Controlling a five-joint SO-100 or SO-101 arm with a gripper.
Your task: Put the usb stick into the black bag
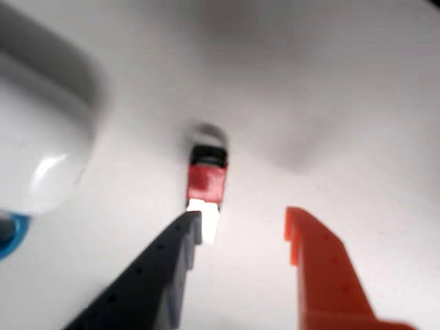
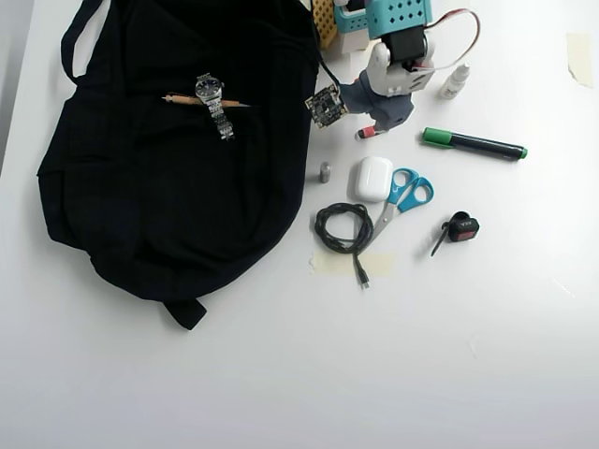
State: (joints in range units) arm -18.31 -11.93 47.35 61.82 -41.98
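The usb stick [image 1: 206, 180] lies on the white table, dark end away from me, red middle, bright metal plug nearest me. In the wrist view my gripper [image 1: 244, 216] is open and empty just above the table. The dark finger [image 1: 172, 261] has its tip right beside the plug, and the orange finger [image 1: 316, 261] stands well off to the right. In the overhead view the gripper [image 2: 382, 122] hovers over the stick [image 2: 368, 133], whose red end peeks out. The black bag [image 2: 159, 178] lies to the left there, about a hand's width away.
A watch [image 2: 214, 103] and a pencil [image 2: 182, 98] lie on the bag. Near the gripper are a white earbud case [image 2: 372, 178], blue-handled scissors [image 2: 404, 195], a green marker [image 2: 473, 144], a coiled black cable [image 2: 342, 229], a small grey cylinder [image 2: 325, 172] and a black-and-red gadget [image 2: 460, 227].
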